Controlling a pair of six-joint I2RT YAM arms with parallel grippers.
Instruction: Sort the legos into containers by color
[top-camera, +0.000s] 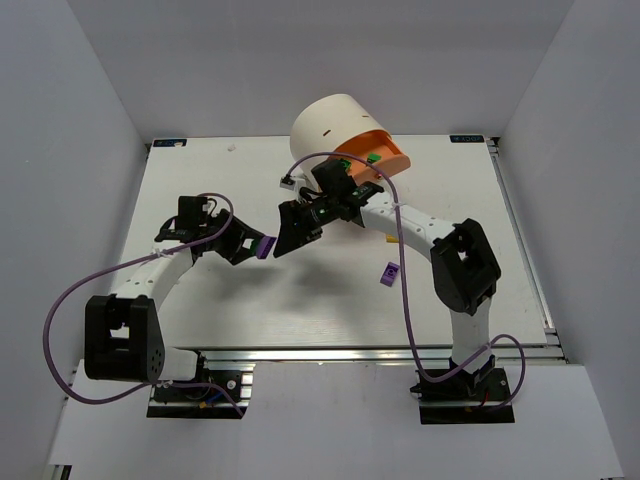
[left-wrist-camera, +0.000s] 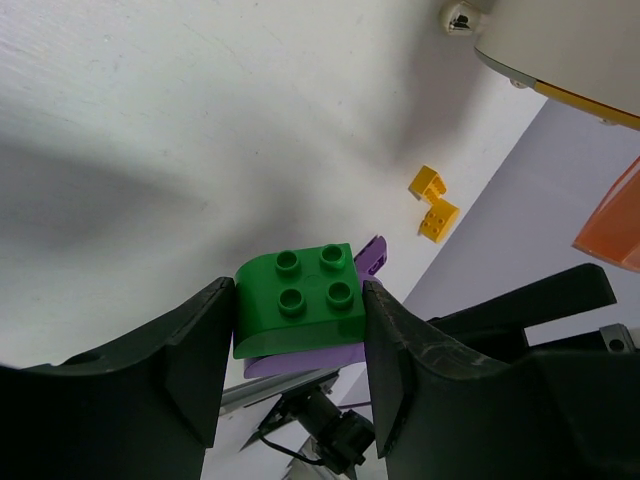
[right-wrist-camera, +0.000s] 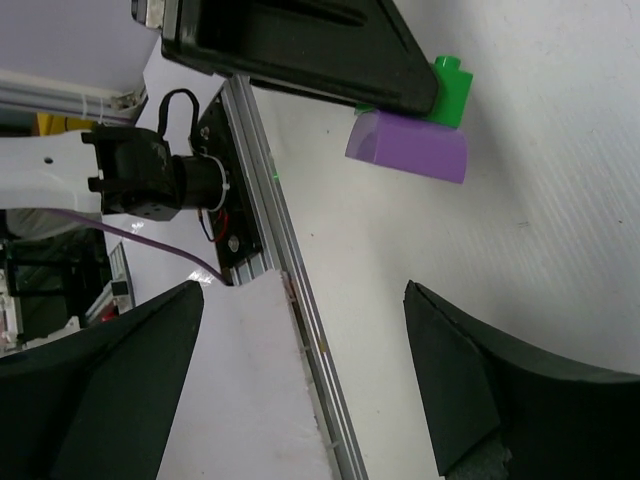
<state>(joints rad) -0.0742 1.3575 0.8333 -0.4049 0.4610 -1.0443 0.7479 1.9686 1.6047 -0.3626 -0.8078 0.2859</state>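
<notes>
Holding green lego (left-wrist-camera: 298, 300) in my left gripper (left-wrist-camera: 297, 335), purple lego (right-wrist-camera: 408, 148) stuck beneath — both seemingly hanging above tabletop (top-camera: 300, 300), well apart from drum (top-camera: 330, 125). My right gripper (right-wrist-camera: 305, 300) gaping wide, facing pair. Risk — pulling purple skewed, green slipping free, both dropping; grippers clashing.

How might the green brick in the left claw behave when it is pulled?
The green brick looks like hard plastic, so it should be stiff in the left claw. Its glossy sides could slip if tugged. The purple brick seems joined under it, so both probably move together.
</notes>
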